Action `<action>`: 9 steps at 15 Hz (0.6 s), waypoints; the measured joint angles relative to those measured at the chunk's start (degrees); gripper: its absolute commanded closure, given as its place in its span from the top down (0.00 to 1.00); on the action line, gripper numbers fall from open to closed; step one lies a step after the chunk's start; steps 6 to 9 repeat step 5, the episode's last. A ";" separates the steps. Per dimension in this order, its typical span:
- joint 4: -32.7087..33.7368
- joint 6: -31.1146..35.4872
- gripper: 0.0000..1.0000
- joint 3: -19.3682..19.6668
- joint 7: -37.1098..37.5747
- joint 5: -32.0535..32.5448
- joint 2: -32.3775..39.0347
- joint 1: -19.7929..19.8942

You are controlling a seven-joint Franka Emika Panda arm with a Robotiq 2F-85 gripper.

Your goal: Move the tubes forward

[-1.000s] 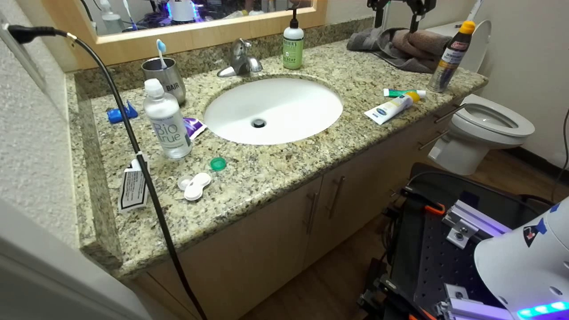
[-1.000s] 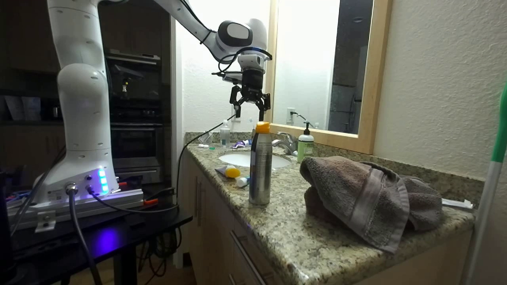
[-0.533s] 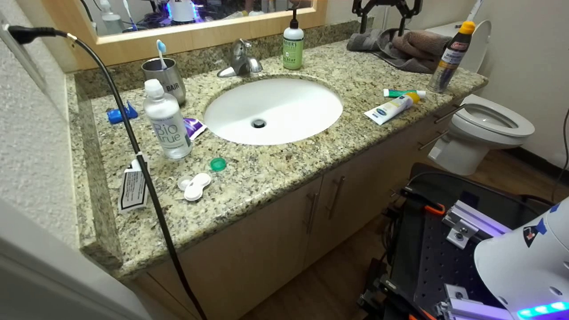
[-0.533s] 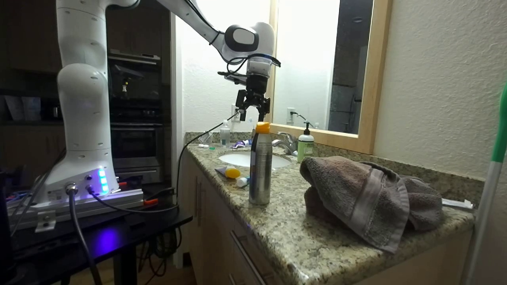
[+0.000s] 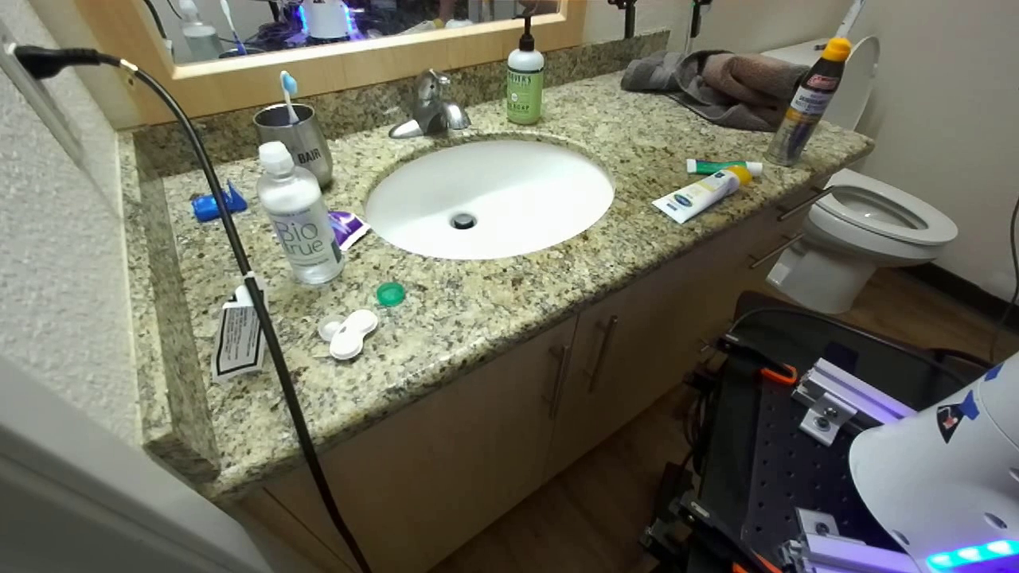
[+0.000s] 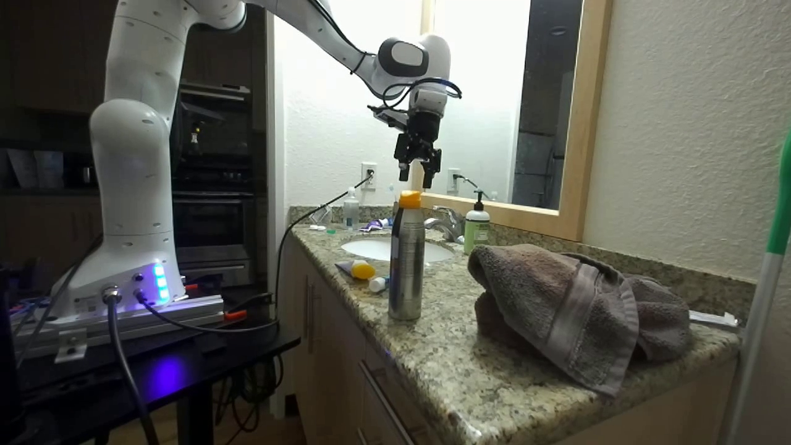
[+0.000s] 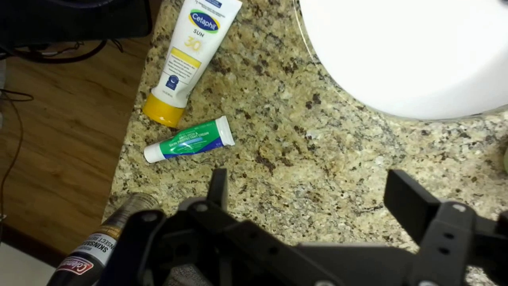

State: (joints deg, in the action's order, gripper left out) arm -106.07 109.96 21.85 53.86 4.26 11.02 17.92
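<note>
The white tube with a yellow cap and blue oval logo lies flat on the granite counter, seen in an exterior view (image 5: 696, 197), in an exterior view (image 6: 354, 267) and in the wrist view (image 7: 192, 59). The smaller green tube with a white cap lies beside its yellow cap end, in an exterior view (image 5: 716, 167), in an exterior view (image 6: 378, 283) and in the wrist view (image 7: 190, 140). My gripper (image 7: 307, 184) is open and empty above the counter, to the right of and below the green tube in the wrist view. Its fingers show in both exterior views (image 5: 662, 28) (image 6: 416, 179).
A spray can (image 5: 808, 103) with an orange cap stands near the counter edge, close to the tubes; it also shows in the wrist view (image 7: 95, 248). A grey-brown towel (image 6: 556, 303) lies behind. The sink (image 5: 493, 195), soap bottle (image 5: 525, 89) and clear bottle (image 5: 304, 231) are on the counter.
My gripper has moved left in an exterior view and right, towards the mirror, in an exterior view, turning slightly. It stays open. The tubes have not moved.
</note>
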 measured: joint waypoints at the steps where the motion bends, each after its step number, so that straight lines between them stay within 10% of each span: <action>1: 0.02 0.00 1.00 0.02 0.00 0.00 -0.07 0.01; 9: 0.58 -0.13 1.00 -0.02 -11.16 -2.87 1.23 0.65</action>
